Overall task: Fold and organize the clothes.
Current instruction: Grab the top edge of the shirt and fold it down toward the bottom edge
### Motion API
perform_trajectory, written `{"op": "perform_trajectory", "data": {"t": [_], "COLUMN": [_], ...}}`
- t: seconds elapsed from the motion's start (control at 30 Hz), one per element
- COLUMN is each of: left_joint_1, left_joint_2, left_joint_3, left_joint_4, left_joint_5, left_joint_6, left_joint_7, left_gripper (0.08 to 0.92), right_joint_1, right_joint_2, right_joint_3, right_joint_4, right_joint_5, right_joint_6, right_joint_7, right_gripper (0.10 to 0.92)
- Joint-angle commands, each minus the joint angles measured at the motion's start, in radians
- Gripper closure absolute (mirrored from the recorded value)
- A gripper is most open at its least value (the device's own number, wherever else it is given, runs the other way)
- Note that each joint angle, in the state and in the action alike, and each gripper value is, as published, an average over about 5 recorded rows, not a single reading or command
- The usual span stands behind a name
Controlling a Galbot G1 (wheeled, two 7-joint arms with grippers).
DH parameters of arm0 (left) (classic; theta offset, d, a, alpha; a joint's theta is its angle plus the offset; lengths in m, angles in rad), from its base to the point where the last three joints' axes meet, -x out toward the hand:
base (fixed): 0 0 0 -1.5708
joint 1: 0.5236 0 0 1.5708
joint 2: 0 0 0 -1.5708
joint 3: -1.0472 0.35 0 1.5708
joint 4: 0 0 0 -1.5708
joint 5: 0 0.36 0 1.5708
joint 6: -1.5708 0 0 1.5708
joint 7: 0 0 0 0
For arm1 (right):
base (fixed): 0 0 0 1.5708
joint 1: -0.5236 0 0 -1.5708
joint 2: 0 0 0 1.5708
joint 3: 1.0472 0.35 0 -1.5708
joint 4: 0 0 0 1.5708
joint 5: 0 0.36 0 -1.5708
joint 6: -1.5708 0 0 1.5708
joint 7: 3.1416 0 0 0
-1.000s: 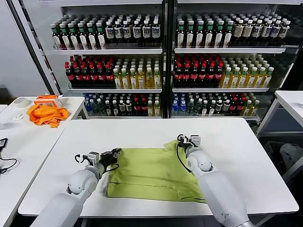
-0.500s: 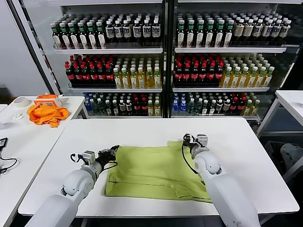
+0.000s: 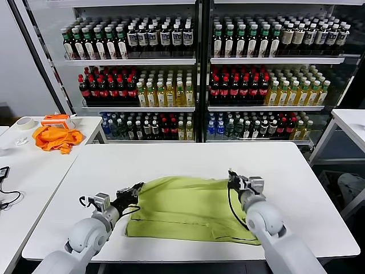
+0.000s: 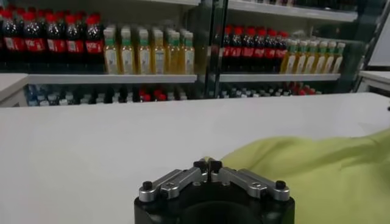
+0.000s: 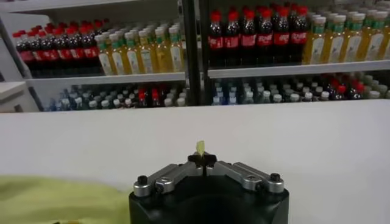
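orange cloth (side table), t-shirt apart.

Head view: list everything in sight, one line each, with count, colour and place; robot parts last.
T-shirt: one, lime yellow-green, lying on the near part of the main table, both far corners pinched.
Main table: one, white, centre.
Orange cloth: one, bright orange, bunched on the side table to the left.
Side table: one, white, left.
Tape roll: one, pale, on the side table's far end.
Bottles: too many to count, red, yellow, white and dark caps, on the shelves behind.
Left gripper: shut on the T-shirt's left far corner.
Right gripper: shut on the T-shirt's right far corner.
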Motion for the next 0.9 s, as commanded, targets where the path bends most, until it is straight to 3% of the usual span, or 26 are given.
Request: {"op": "perform_trajectory", "data": {"t": [0.03,0.9], "left_joint_1": [0.07,0.149], "left_joint_2": [0.01,0.036], "left_joint_3": [-0.019,-0.05], "left_joint_4": [-0.069,-0.102], "left_joint_5": [-0.007,0.009], "left_joint_6": [-0.007,0.002], "left_joint_7": [0.007,0.017], "left_gripper": [0.916,0.916], "right_joint_1": [-0.185,-0.326], "right_joint_2": [-0.044,-0.042], "right_joint_3": [0.077,0.126], "right_joint_4": [0.157,0.228], "right_joint_5": [-0.027,-0.069], "right_joint_6": [0.0,0.01], "right_joint_7": [-0.014,-0.035], "right_gripper": [0.921,0.921]}}
